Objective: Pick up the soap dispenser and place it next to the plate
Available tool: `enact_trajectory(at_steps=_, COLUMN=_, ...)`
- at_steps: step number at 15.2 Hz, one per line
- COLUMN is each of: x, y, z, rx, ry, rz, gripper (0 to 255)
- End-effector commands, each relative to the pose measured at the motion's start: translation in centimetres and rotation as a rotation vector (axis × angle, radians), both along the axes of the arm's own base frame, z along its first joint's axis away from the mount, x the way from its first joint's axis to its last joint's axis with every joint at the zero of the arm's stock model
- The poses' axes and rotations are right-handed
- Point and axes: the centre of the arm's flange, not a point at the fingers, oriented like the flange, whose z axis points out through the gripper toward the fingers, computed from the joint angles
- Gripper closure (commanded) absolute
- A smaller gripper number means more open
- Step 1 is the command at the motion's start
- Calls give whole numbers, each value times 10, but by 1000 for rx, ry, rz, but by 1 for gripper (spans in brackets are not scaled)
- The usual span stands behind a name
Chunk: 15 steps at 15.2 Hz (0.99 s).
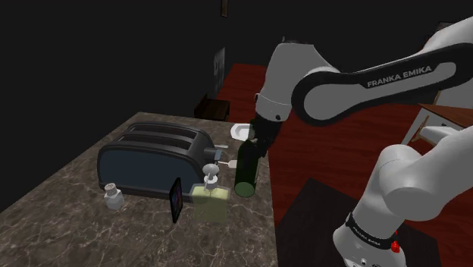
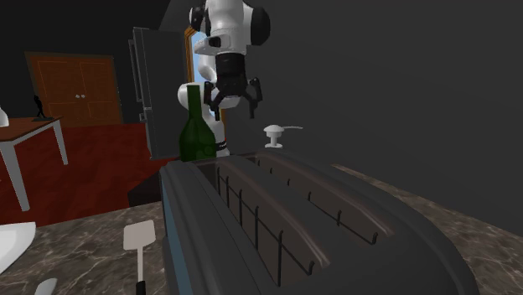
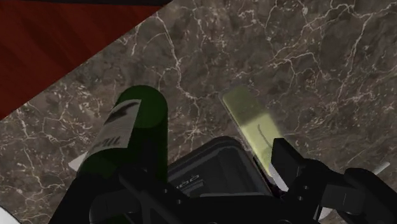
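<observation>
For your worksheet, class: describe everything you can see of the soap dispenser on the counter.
The soap dispenser has a squarish, pale yellow-green, see-through body and a white pump head on top. It stands upright on the marbled counter, near its edge, beside the dark toaster, with a green bottle close on the shoulder view's right. The gripper hangs above, not touching it.

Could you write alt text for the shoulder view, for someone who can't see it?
A white robot arm hangs its black gripper over a marble counter, by the top of a green bottle. A pale green soap dispenser stands beside the bottle, near a black toaster.
</observation>
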Motion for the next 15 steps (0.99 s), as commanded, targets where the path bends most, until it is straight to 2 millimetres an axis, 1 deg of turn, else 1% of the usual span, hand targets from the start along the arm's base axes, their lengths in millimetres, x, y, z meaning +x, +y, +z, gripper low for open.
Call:
enact_trajectory(at_steps=1, x=4, y=16, z=-19, rx=5, ry=-12, rz=14, gripper=0)
enact_trajectory(at_steps=8, x=21, y=77, z=-83, rx=17, ry=-46, rz=63, gripper=0)
enact_trajectory(at_steps=15, x=27, y=80, z=-119, rx=17, ry=-46, rz=63, gripper=0)
